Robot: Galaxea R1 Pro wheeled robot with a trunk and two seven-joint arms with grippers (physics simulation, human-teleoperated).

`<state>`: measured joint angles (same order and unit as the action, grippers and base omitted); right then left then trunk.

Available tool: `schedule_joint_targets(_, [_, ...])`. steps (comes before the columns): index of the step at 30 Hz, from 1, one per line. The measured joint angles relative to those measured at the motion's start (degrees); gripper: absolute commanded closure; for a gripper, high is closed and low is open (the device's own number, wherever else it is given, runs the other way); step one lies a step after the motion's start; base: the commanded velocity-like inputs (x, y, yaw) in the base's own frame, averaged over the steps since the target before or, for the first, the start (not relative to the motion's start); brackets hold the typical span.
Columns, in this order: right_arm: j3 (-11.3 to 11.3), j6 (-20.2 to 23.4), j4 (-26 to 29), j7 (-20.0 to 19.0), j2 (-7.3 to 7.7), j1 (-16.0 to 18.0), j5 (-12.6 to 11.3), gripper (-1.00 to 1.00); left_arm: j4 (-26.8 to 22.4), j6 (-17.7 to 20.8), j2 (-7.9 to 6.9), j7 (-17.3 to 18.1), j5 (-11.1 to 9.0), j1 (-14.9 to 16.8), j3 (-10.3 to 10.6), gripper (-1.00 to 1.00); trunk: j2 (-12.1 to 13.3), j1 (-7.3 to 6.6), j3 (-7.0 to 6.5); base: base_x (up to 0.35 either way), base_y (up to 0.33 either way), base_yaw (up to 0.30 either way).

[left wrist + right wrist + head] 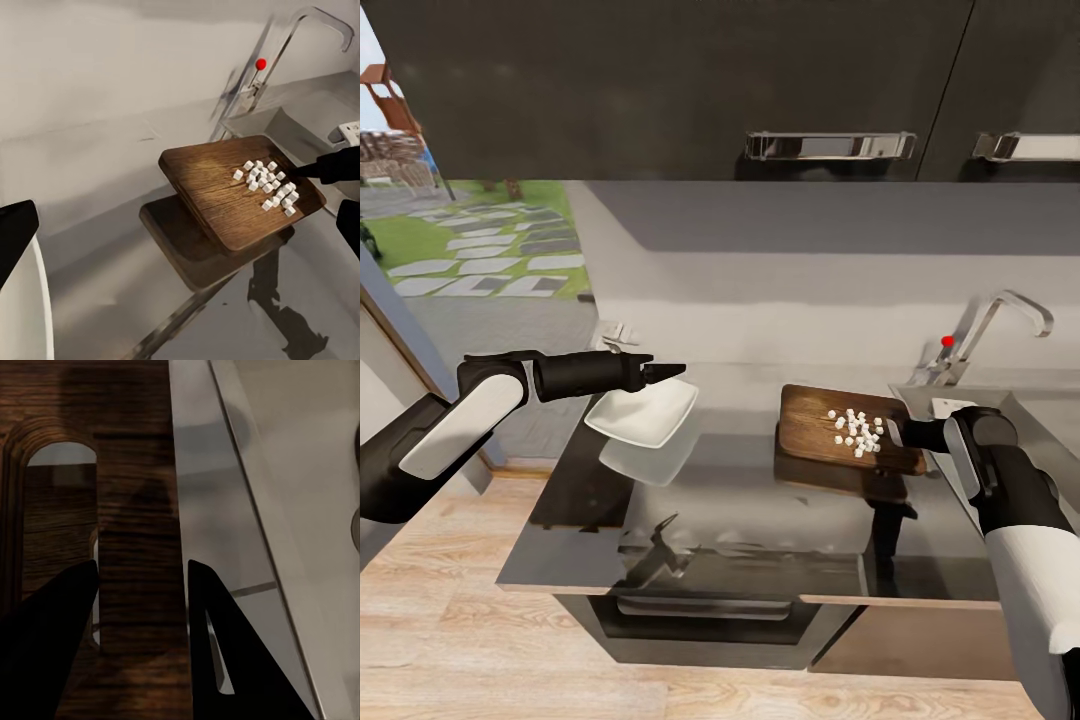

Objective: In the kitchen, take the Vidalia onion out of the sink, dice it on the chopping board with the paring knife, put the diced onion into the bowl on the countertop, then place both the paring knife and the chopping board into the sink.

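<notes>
My left gripper (663, 373) is open over the far rim of the white bowl (645, 412), not holding it; the bowl's edge (26, 300) also shows in the left wrist view. The dark wooden chopping board (830, 440) hangs tilted above the slab with white diced onion (857, 432) piled on it. My right gripper (895, 432) is shut on its slotted handle end. In the right wrist view the gripper (142, 577) pinches the board (127, 472) beside the slot. The board (225, 191) and the dice (268, 184) show in the left wrist view. The paring knife is out of view.
The steel sink (970, 400) with its chrome tap (1005, 315) and red knob (948, 341) lies right of the board. Dark upper cabinets (660, 90) hang overhead. A window (470, 240) opens at the left. The countertop's wood front edge (900, 602) runs below.
</notes>
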<state>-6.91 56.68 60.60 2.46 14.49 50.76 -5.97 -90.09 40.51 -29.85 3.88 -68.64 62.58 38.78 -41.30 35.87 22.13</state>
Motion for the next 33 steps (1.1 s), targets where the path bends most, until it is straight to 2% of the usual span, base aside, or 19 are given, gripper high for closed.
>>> schedule_joint_targets(33, [0.00, 0.05, 0.01, 0.00, 0.00, 0.00, -0.01, 1.00, 0.00, -0.01, 0.00, 0.00, 0.01, 0.00, 0.00, -1.00, 0.00, 0.00, 0.00, 0.000, 0.000, 0.000])
